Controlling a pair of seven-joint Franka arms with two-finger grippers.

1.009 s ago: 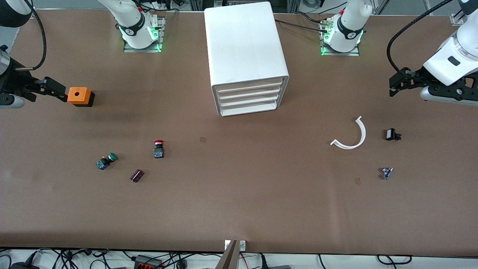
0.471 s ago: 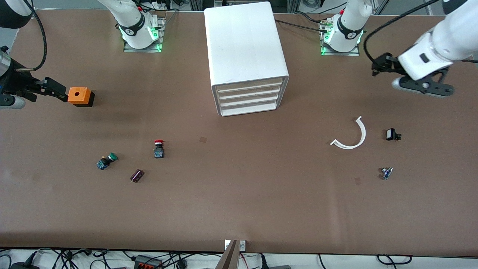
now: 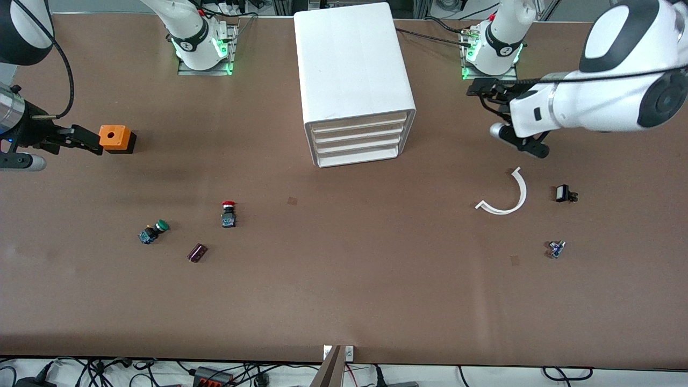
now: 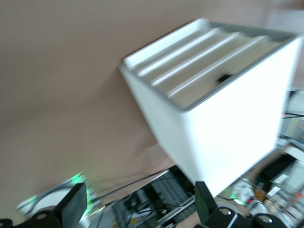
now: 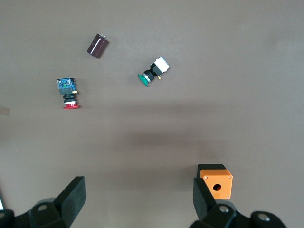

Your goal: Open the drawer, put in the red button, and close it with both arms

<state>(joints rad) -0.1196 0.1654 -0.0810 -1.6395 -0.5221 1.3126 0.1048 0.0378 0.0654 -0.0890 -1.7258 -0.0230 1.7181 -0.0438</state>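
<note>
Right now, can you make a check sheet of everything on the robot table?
Surface: brown table top, a few faint marks.
Job's things: white plastic cabinet of four stacked drawers, all shut; red-capped push button on a black-and-blue body, nearer the camera, toward the right arm's end.
Clutter: green-capped button, dark maroon cylinder, orange cube with a hole, white curved plastic strip, small black part, tiny blue part.
Grippers: left claw open, empty, beside the cabinet; right claw open, empty, beside the cube.
Cables: black cables by the bases and below the table edge.
Surroundings: metal framing and equipment beyond the table.
</note>
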